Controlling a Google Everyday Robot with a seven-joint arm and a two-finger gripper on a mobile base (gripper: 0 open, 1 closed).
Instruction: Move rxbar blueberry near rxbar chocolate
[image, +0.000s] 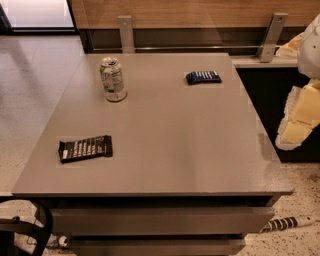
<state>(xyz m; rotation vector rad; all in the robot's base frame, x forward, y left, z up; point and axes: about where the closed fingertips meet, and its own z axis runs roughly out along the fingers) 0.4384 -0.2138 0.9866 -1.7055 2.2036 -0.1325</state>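
Item 1. We record a grey flat table (165, 150), matte, set on pale speckled floor (30, 90). A wood-panelled wall (200, 12) with two metal brackets (126, 34) runs behind it.

Item 2. The rxbar chocolate (85, 148) lies flat, furthest left of the gripper and nearer the front edge. It is well apart from everything else.

Item 3. A pale green-and-white can (113, 79) stands upright, far left of the gripper and toward the back. We cannot tell whether its top is open.

Item 4. The rxbar blueberry (203, 77) lies flat at the back right. It is the item nearest the gripper, to its left and further back, yet well apart from it.

Item 5. The gripper (296, 122) is a pale blocky shape off the table's right edge, touching nothing we can see. We cannot tell how wide it stands, but it holds nothing.

Item 6. Margins: a broad bare stretch of tabletop separates the two wrappers. The front edge has closed drawer fronts (160, 220) beneath it.

Item 7. On the floor, a dark curved chair part (35, 225) sits lower left and a striped object (287, 223) lower right.
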